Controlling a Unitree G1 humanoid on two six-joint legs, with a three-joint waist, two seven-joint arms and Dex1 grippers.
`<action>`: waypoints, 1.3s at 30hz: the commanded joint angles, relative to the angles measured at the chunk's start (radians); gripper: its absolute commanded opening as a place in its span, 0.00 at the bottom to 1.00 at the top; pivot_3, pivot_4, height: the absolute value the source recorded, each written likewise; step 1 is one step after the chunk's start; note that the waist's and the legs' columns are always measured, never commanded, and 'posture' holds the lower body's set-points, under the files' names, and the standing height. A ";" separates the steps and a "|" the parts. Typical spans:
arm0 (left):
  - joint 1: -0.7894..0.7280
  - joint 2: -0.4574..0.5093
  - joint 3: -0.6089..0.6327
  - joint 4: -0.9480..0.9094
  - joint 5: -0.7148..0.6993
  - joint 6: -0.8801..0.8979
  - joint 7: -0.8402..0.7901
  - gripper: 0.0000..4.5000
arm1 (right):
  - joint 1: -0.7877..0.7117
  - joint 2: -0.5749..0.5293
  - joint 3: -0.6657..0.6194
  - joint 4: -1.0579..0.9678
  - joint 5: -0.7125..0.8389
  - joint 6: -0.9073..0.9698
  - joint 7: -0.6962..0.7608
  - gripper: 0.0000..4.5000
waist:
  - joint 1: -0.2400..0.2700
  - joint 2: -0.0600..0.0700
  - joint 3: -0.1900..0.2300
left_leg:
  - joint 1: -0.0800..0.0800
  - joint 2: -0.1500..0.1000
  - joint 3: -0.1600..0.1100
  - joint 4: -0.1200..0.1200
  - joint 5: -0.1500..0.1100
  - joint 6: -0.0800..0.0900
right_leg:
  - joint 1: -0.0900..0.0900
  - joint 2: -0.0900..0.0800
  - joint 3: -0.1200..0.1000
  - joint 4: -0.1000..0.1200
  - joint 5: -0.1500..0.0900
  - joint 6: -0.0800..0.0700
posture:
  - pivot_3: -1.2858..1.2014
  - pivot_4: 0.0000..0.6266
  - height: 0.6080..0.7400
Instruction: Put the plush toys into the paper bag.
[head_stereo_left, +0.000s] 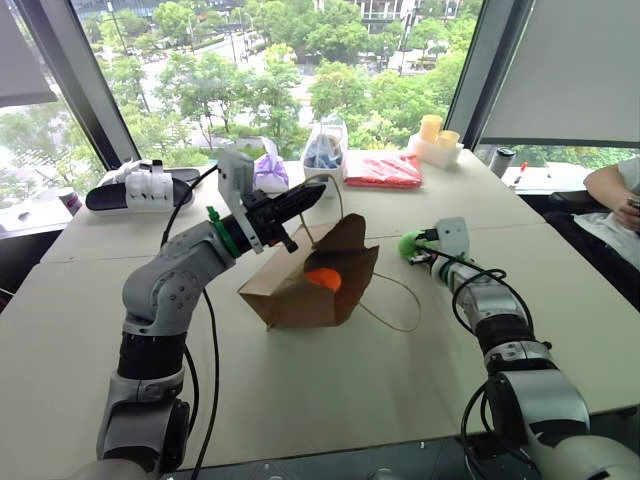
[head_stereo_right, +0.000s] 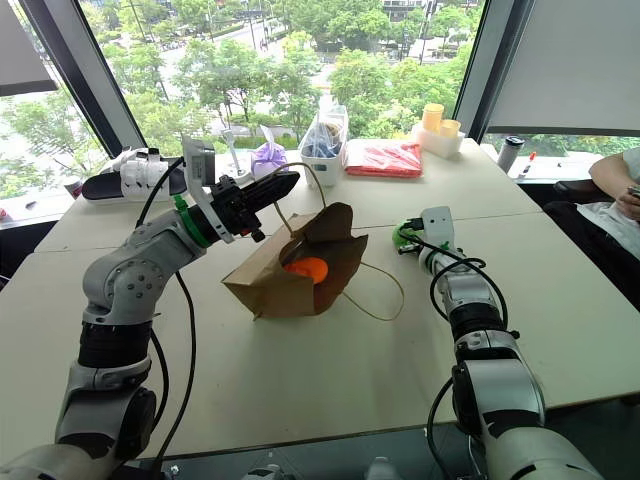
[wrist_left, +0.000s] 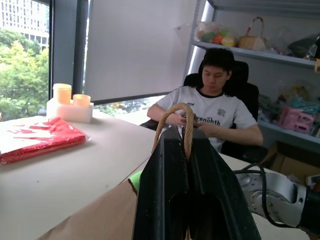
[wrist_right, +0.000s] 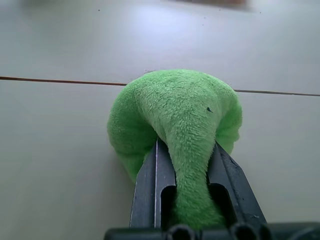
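Observation:
A brown paper bag (head_stereo_left: 300, 290) lies on its side mid-table with its mouth held up and open. Inside the mouth sits the orange plush toy (head_stereo_left: 322, 278). My left gripper (head_stereo_left: 318, 192) is shut on one tan loop handle (wrist_left: 186, 125) and holds it raised above the bag. The other handle (head_stereo_left: 395, 305) trails on the table to the right. Right of the bag, the lime green plush toy (wrist_right: 175, 125) rests on the table, squeezed between the fingers of my right gripper (head_stereo_left: 412, 246), which is shut on it.
At the table's far edge stand a red flat packet (head_stereo_left: 383, 170), a clear bag of blue items (head_stereo_left: 324, 152), a purple item (head_stereo_left: 270, 172), yellow cups (head_stereo_left: 436, 130) and a white device (head_stereo_left: 148, 185). A seated person (wrist_left: 210, 115) is at the far right.

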 joint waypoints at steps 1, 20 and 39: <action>-0.020 0.009 0.020 -0.003 0.002 -0.021 -0.001 0.00 | 0.049 -0.054 -0.006 -0.443 0.075 0.205 0.074 0.01 | 0.000 0.001 0.000 | -0.001 0.000 0.000 0.000 0.000 0.000 | -0.001 0.000 0.000 0.001 0.000 0.000 | 0.52 0.24 1.00; -0.068 -0.034 0.015 0.078 0.034 -0.065 -0.011 0.00 | 0.194 0.054 0.179 -1.066 0.265 0.706 0.077 0.01 | 0.004 0.000 0.000 | 0.000 0.000 0.000 0.001 -0.003 0.006 | -0.001 0.000 0.000 0.001 0.000 0.000 | 0.52 0.24 1.00; -0.058 -0.049 0.047 0.066 0.016 -0.062 0.039 0.00 | 0.033 -0.030 0.241 -0.980 0.196 0.641 0.213 0.94 | 0.006 0.000 0.000 | -0.001 -0.001 -0.002 0.000 -0.001 0.001 | -0.001 0.000 -0.001 0.000 0.000 0.000 | 0.52 0.24 1.00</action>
